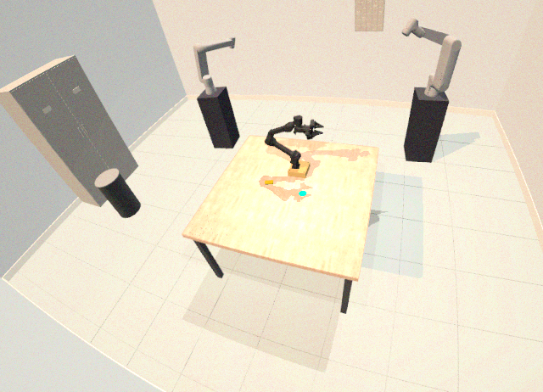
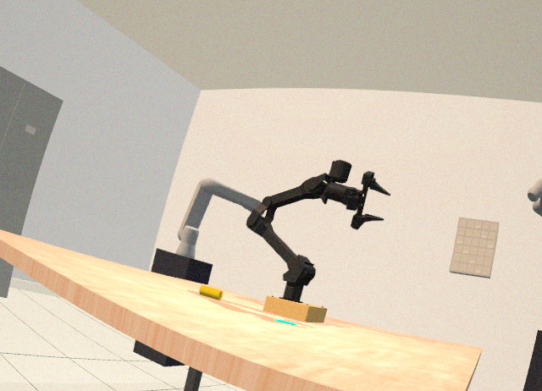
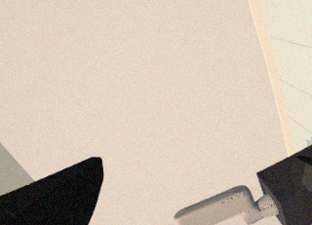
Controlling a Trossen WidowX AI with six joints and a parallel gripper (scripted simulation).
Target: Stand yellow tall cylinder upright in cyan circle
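The yellow cylinder (image 1: 268,182) (image 2: 210,292) is lying on its side on the desk (image 1: 280,230) (image 2: 245,330), apart from the cyan circle (image 1: 302,193) (image 2: 285,322), which is marking a flat spot on the same wooden surface. Near both, the yellow base block (image 1: 298,173) (image 2: 289,308) is supporting the black arm (image 1: 280,149) (image 2: 278,245), and patches of shadow are spreading over the wood around them. The desk is standing on dark legs on a pale tiled floor (image 1: 271,335) (image 2: 39,334). Beyond it, two pale arms (image 1: 201,64) (image 1: 447,61) are resting on black pedestals (image 1: 220,118) (image 1: 425,125), and a gridded panel (image 1: 369,13) (image 2: 474,247) is hanging on the cream wall (image 1: 280,42) (image 2: 350,129) (image 3: 146,79). To one side, a tall grey cabinet (image 1: 72,125) (image 2: 26,137) is standing by the blue-grey wall (image 1: 109,32) (image 2: 118,98) with its doors closed, so its contents are staying hidden; a dark round bin-like cylinder (image 1: 119,195) is standing beside it. The tool (image 1: 323,130) (image 2: 386,206) is hovering high above the desk, well apart from the yellow cylinder and pointing away from it toward the room. Its fingers are standing wide open, nearly as far as they go, and are gripping nothing; the wrist view is showing wall and floor past them.
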